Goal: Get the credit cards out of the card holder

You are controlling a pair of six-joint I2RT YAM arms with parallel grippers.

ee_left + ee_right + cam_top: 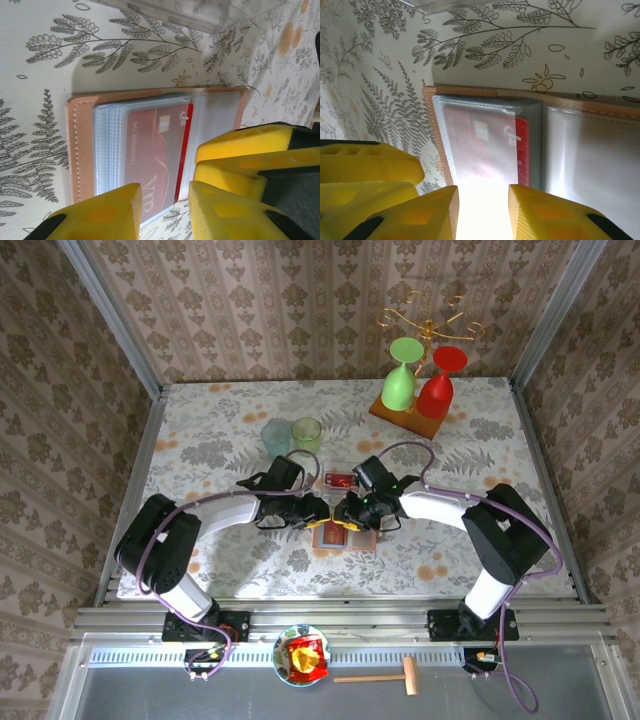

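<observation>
Floral table [200, 410], open card holder [82, 150], red card [340, 480], two tumblers [306, 432], goblet board [425, 424]

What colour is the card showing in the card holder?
The card is red; left wrist view shows it best.

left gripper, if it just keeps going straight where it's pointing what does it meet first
Most likely the card holder: the left gripper points at its open inside, jaws apart, with the sleeved red card straight ahead between them. How near it is remains unclear.
</observation>
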